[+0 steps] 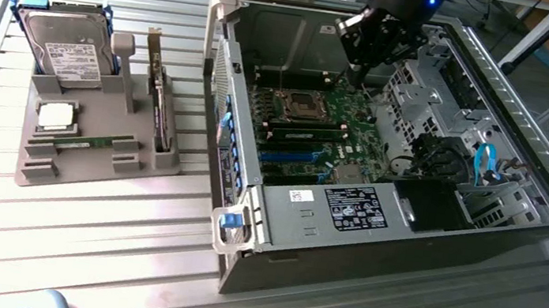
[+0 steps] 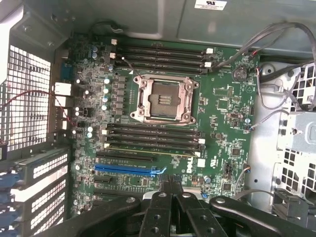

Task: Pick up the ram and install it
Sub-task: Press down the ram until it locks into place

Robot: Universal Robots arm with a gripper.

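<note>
While the slatted table [image 1: 85, 217] carries everything, the things on it fall into two groups. Toward the table's edge at the exterior view's left lies a grey holder [image 1: 39, 171]. At the holder's far end a hard drive [image 1: 66, 43] leans back in its cradle. Nearer, by the holder's left edge, a square silver processor chip [image 1: 56, 116] lies flat in a pocket. Just beside that, toward the holder's near edge, the ram [image 1: 85, 143] stands on its long edge in slots, touched by nothing and well apart from the arm. Along the holder's right edge a taller expansion card [image 1: 160, 111] stands upright on its long edge.

Just beside the holder, an open computer case [image 1: 370, 238] lies on its side and reaches almost to the table's edge at the exterior view's right. Its green motherboard [image 2: 222, 103] faces up. The processor socket [image 2: 164, 100] sits mid-board with its frame bare, and banks of dark memory slots run on both sides of it. In the bank nearer the blue slot [image 2: 128, 169], one slot holds a thin green stick [image 1: 304, 136] seated on edge.

Over the case's far part hangs the gripper [image 1: 358, 69], above the board and touching nothing. In the wrist view its black fingers [image 2: 163, 190] are pressed together with nothing between them. A blue cable [image 1: 484, 162] loops in the drive bays by the case's right wall.
</note>
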